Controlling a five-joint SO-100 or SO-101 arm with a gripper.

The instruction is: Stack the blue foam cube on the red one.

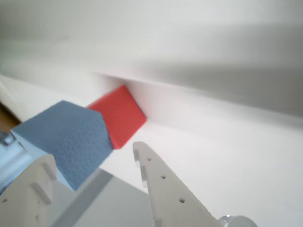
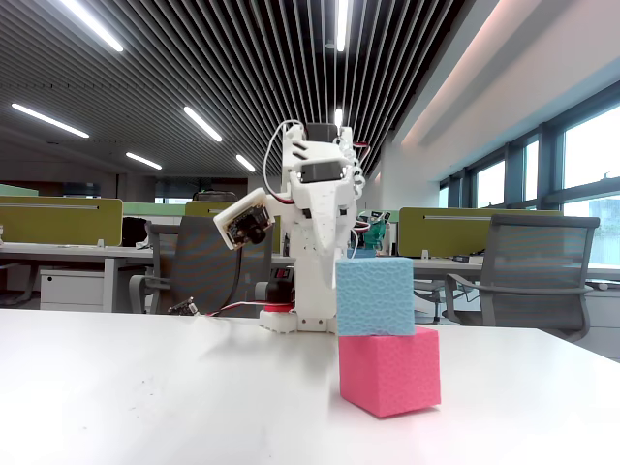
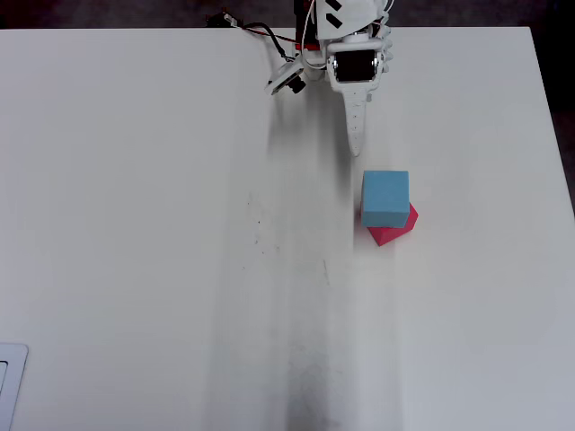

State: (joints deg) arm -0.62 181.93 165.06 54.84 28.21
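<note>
The blue foam cube [image 2: 375, 295] sits on top of the red one [image 2: 389, 370], shifted and turned a little so a red corner [image 3: 395, 233] sticks out from under the blue cube [image 3: 385, 197] in the overhead view. My gripper [image 3: 358, 148] is drawn back, apart from the stack, between it and the arm's base. It is nearly shut and empty. In the wrist view the blue cube [image 1: 71, 137] and the red cube [image 1: 120, 116] show beyond the two white fingers [image 1: 156, 179]. In the fixed view the gripper [image 2: 329, 247] hangs behind the stack.
The white table [image 3: 180, 224] carries the arm's base [image 2: 291, 320] at its far edge. The stack stands towards the table's right edge [image 3: 552, 180] in the overhead view. A pale flat object [image 3: 9, 382] lies at the lower left corner. Office chairs [image 2: 533, 271] stand behind the table.
</note>
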